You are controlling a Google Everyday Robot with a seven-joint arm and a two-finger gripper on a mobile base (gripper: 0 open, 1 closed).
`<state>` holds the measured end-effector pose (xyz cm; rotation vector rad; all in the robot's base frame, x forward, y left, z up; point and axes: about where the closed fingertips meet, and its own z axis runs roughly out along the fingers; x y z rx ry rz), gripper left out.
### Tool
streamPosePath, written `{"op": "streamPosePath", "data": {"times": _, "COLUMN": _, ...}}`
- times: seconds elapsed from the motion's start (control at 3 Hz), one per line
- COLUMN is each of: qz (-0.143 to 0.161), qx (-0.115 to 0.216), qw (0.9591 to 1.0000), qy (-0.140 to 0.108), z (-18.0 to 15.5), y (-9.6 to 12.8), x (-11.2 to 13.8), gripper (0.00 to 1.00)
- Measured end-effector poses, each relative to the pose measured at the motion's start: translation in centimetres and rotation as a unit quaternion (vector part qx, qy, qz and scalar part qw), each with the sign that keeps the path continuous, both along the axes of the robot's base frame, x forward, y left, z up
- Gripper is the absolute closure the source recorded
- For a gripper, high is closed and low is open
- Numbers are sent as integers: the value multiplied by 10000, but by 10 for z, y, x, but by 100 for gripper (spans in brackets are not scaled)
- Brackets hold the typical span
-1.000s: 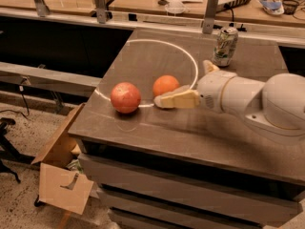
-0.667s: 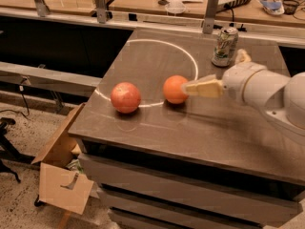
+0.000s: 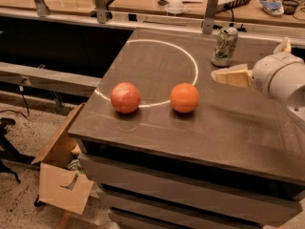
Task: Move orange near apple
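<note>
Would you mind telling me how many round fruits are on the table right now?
2. The apple lies near the table's front left; the orange sits to its right, apart from it. The gripper hovers right of the orange, beside the can.

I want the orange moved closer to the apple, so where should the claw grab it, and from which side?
Grip the orange across its widest middle, coming from the picture's right, where the claw hangs near the can. It is a smooth ball, free on the table, with the apple apart on its other side.
</note>
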<state>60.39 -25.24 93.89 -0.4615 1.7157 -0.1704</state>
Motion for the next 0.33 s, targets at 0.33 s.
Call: {"op": "streamPosePath", "data": {"times": 0.33, "qz": 0, "qx": 0, "qw": 10000, "qy": -1, "z": 0, "y": 0, "x": 0, "gripper": 0}}
